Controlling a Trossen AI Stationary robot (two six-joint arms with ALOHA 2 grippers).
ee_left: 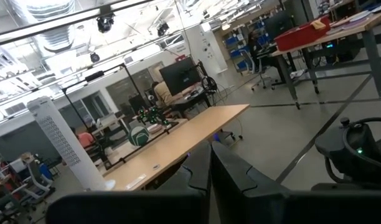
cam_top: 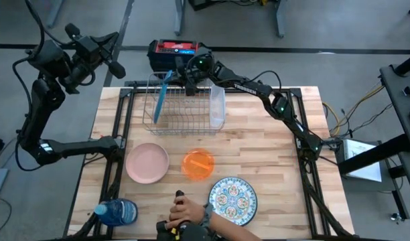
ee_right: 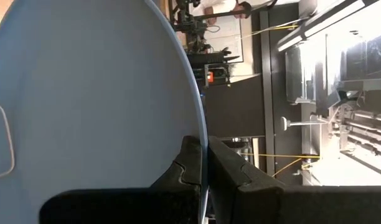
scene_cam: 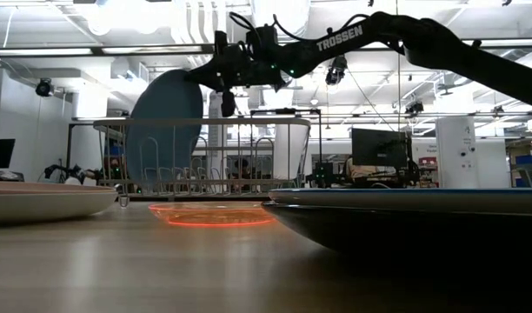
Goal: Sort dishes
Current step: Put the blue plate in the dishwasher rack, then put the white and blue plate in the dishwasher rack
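Note:
The large blue plate (cam_top: 161, 99) stands on edge in the wire dish rack (cam_top: 181, 124) and fills the left half of the right wrist view (ee_right: 97, 106). My right gripper (ee_right: 206, 146) reaches over the rack's far side (cam_top: 189, 83) and is shut on the plate's rim. My left gripper (cam_top: 115, 67) is shut and raised beyond the table's far left corner. The pink dish (cam_top: 147, 163), the orange bowl (cam_top: 197, 164) and the patterned plate (cam_top: 232, 197) lie flat on the table's near half. The pale blue-white plate is out of view. My right gripper pinches the blue plate's rim (ee_right: 205, 127) between its two fingers, one on each face. It holds the upper far part of the rim (scene_cam: 199, 85), coming roughly level from the table's right. The plate stands upright with its lower edge inside the rack.
A clear plastic container (cam_top: 218, 107) stands at the rack's right end. A blue water bottle (cam_top: 118, 212) lies at the near left corner. A person's hand (cam_top: 191, 224) reaches over the near edge, between the bottle and the patterned plate. A red box (cam_top: 173, 48) sits beyond the far edge.

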